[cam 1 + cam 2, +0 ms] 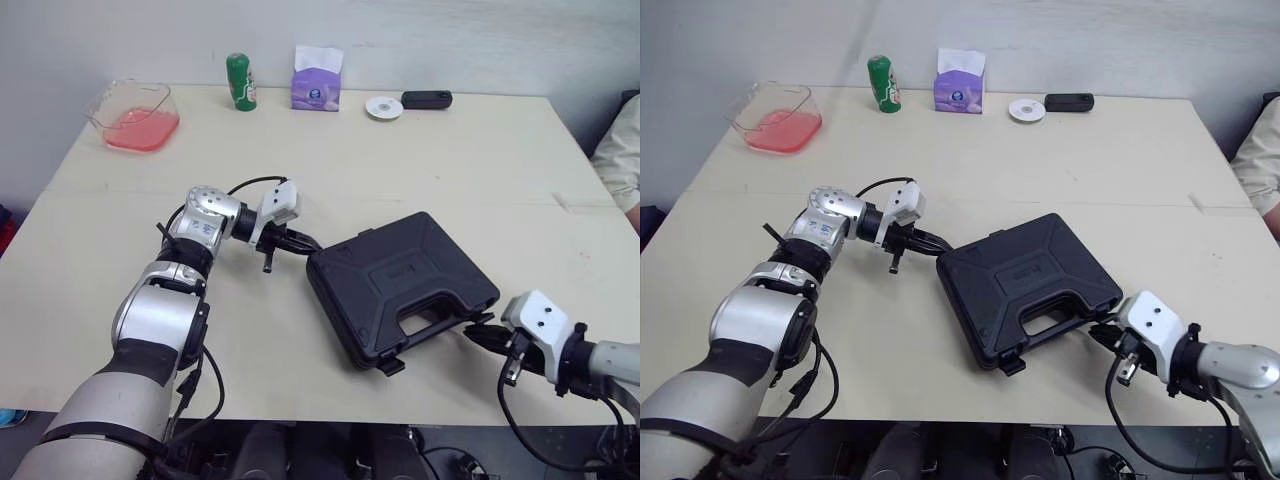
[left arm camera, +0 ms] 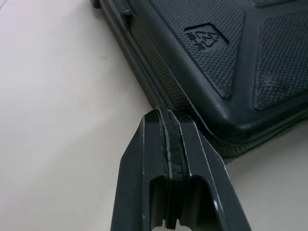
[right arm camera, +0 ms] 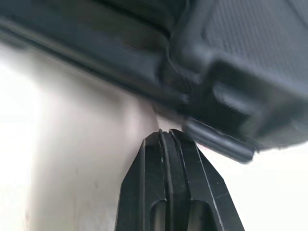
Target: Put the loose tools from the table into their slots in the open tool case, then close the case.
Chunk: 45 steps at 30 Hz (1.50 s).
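Where the table [image 1: 450, 160] is bare near its front edge, the black tool case [image 1: 400, 285] lies flat with its lid down, turned at an angle so that its handle [image 1: 432, 320] cutout faces the front right. A latch [image 1: 390, 366] juts out from its front edge. The left gripper [image 1: 305, 243] sits at the case's rear left corner, its two fingers pressed flat together with no gap and nothing between them; in the left wrist view the tips are just beside the case's side wall, and whether they touch it cannot be told. The right gripper [image 3: 166, 134] is at the handle side on the front right, its fingers likewise pressed together and empty, the tips just beside the case's edge near a latch. Well apart, along the far edge of the table, stand a clear container [image 1: 135, 118] with pink contents, a green can [image 1: 240, 82], a purple tissue box [image 1: 317, 82], a white disc [image 1: 384, 107] and a small black device [image 1: 427, 99]. A person's sleeve [image 1: 622, 150] shows at the right.
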{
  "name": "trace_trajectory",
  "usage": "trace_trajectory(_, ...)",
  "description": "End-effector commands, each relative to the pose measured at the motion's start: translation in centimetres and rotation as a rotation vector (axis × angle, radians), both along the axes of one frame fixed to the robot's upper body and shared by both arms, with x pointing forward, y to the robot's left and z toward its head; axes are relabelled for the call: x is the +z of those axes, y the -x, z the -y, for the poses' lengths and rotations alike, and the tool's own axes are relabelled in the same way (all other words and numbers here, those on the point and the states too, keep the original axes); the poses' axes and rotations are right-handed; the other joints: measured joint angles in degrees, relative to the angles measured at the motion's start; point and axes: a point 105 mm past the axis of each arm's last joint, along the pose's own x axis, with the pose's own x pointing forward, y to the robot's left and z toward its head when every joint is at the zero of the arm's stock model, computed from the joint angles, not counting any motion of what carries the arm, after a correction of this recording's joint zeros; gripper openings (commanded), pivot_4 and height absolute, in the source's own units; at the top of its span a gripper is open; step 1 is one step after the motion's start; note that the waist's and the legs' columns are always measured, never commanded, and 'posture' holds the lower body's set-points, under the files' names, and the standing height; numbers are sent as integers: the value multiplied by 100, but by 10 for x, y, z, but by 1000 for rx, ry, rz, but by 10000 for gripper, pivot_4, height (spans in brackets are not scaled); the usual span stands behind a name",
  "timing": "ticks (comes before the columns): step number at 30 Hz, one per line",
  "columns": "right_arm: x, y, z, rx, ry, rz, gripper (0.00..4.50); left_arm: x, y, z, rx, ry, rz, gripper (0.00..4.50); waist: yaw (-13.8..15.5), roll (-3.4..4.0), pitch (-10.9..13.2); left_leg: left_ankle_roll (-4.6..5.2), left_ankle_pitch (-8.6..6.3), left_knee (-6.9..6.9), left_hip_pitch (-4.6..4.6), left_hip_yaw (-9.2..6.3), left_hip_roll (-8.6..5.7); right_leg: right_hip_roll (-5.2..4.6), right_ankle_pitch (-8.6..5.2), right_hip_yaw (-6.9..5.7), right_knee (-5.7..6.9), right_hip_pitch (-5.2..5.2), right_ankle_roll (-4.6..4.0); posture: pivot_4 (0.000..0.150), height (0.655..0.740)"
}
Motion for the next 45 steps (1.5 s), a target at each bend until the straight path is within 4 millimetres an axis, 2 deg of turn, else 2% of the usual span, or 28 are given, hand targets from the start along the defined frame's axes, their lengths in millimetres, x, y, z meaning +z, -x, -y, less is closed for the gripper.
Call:
trace_trajectory(1, 13, 7, 9, -29, 16, 27, 0, 42, 4, 23, -72, 122, 55, 583, 1, 0, 0, 2, -1, 3, 0, 1, 0, 0, 2, 2, -1, 1, 3, 1500, 7244)
trace_trajectory(3, 15, 13, 13, -54, -4, 25, 0, 55, 13, 49, -148, 181, 50, 583, 34, 0, 0, 7, -3, 5, -3, 0, -6, -4, 5, 6, 0, 2, 9, 1500, 7244)
trace_trajectory(5, 18, 15, 14, -73, -21, 29, 0, 55, 23, 75, -200, 205, 56, 583, 44, 1, 0, 13, -7, 10, -5, -2, -7, -4, 12, 12, -8, 6, 21, 1500, 7244)
trace_trajectory(10, 22, 10, 17, -122, -38, 64, 0, 35, 32, 139, -187, 213, 68, 583, 49, 2, -1, 33, -16, 14, 4, -12, -10, -6, 23, 41, -20, 9, 41, 1500, 7244)
trace_trajectory(13, 25, 5, 13, -137, -72, 80, 0, 21, 37, 166, -167, 196, 39, 583, -6, 4, -2, 38, -20, 13, 9, -6, -9, -6, 24, 50, -33, 5, 42, 1500, 7244)
trace_trajectory(16, 26, 4, 11, -141, -83, 81, 0, 16, 39, 172, -167, 182, 39, 583, -27, 6, -2, 38, -20, 11, 9, -2, -8, -6, 24, 52, -35, -1, 42, 1500, 7244)
trace_trajectory(20, 27, -3, -1, -137, -111, 109, 0, -19, 57, 183, -258, 59, 8, 583, -17, 10, -5, 37, -20, 11, 10, 2, -8, -7, 24, 57, -37, -7, 41, 1500, 7244)
trace_trajectory(28, 37, -8, -10, -131, -146, 139, 0, -46, 62, 178, -339, -112, 127, 583, 1, 31, -18, 66, -37, 17, 16, 5, -13, -17, 27, 64, -39, -1, 42, 1500, 7244)
trace_trajectory(36, 42, -12, -9, -137, -138, 154, 0, -51, 60, 183, -308, -130, 150, 583, -15, 29, -23, 80, -45, 18, 23, 5, -12, -17, 28, 65, -38, 6, 41, 1500, 7244)
trace_trajectory(45, 43, -21, -12, -130, -130, 163, 0, -57, 60, 180, -316, -160, 156, 583, -51, 26, -29, 83, -48, 18, 33, 12, -6, -13, 33, 67, -38, 9, 37, 1500, 7244)
